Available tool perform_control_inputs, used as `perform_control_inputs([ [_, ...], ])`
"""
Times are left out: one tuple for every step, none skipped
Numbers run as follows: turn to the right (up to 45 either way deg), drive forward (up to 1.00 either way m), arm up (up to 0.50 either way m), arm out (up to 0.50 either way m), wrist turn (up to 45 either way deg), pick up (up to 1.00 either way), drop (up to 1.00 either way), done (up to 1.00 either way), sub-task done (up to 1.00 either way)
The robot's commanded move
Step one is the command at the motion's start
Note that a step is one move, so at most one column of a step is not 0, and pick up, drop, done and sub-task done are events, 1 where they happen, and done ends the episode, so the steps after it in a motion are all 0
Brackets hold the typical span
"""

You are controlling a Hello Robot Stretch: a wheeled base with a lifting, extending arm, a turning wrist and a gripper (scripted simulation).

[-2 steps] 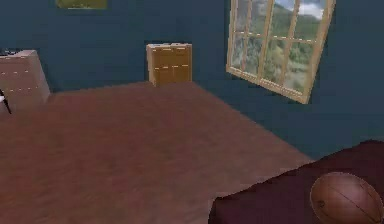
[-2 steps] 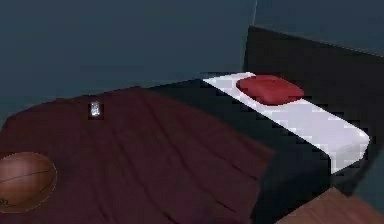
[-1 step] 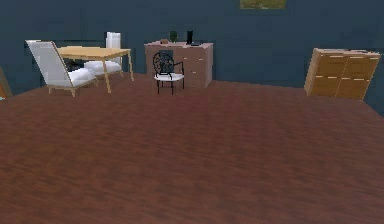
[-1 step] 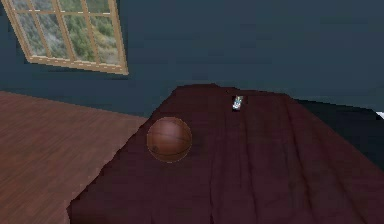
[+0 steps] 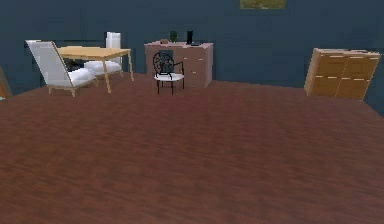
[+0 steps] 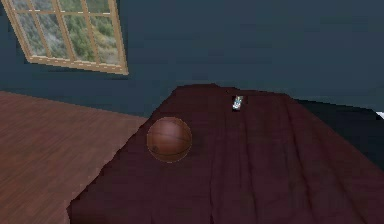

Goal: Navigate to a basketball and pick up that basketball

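Brown basketball (image 6: 169,139) rests near the edge of a maroon bed (image 6: 250,160); wooden floor (image 5: 200,150) lies open; gripper state untellable.

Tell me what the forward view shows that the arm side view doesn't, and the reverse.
Forward view: a wooden table with white chairs, a dark metal chair before a low dresser, a wooden cabinet at the right.
Arm side view: a framed window, a bed under a dark red cover, a brown ball resting on it, likely the basketball, a small pale object farther up.
Both: dark blue wall, reddish wooden floor.
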Motion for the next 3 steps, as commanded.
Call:
perform_control_inputs([
  [0.0, 0.00, 0.34, 0.00, 0.0, 0.00, 0.00, 0.00, 0.00],
  [0.0, 0.00, 0.00, 0.44, 0.0, 0.00, 0.00, 0.00, 0.00],
  [0.0, 0.00, 0.00, 0.00, 45.0, 0.00, 0.00, 0.00, 0.00],
])
